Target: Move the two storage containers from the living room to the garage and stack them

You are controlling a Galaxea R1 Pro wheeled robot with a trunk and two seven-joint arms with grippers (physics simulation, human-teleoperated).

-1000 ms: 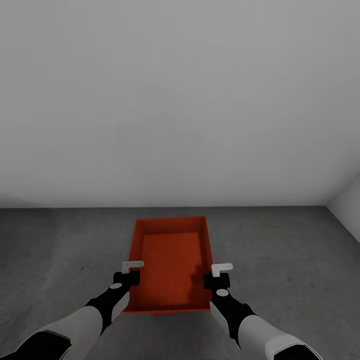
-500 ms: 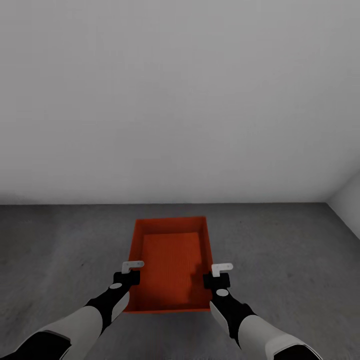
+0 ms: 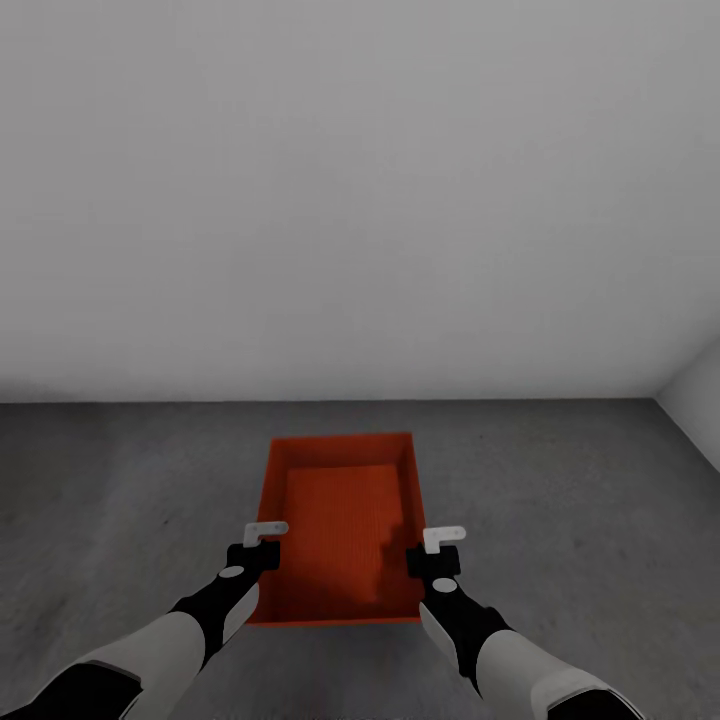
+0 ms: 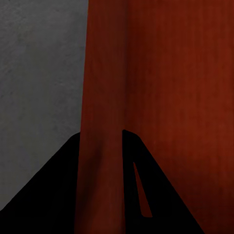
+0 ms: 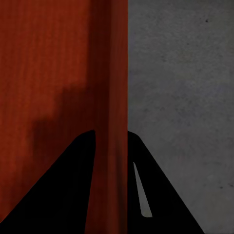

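Between the earlier head views and now, the line where the plain light-grey wall (image 3: 360, 200) meets the dark grey mottled concrete floor (image 3: 120, 480) has climbed slightly in the picture, while the arms and bin keep their places in it. That points to a camera shift, perhaps with the bin settling lower; a thin strip showing under its near edge a second ago is gone.

One orange-red rectangular open-top storage container (image 3: 342, 530) lies between the two arms, its long axis running straight away from the robot toward the wall. Whether it rests on the floor or hangs just above it cannot be told. The left claw (image 3: 262, 545) is clenched on the container's left long wall near the near end; in the left wrist view the dark fingers (image 4: 58, 195) straddle the thin orange wall (image 4: 102, 122). The right claw (image 3: 438, 552) grips the right long wall likewise, its fingers (image 5: 73, 195) on either side of the wall (image 5: 111, 97).

Both arms are equally near, one at each long side, so the coming move likely turns on that symmetry: lowering evenly, then opening both claws outward, away from the walls.
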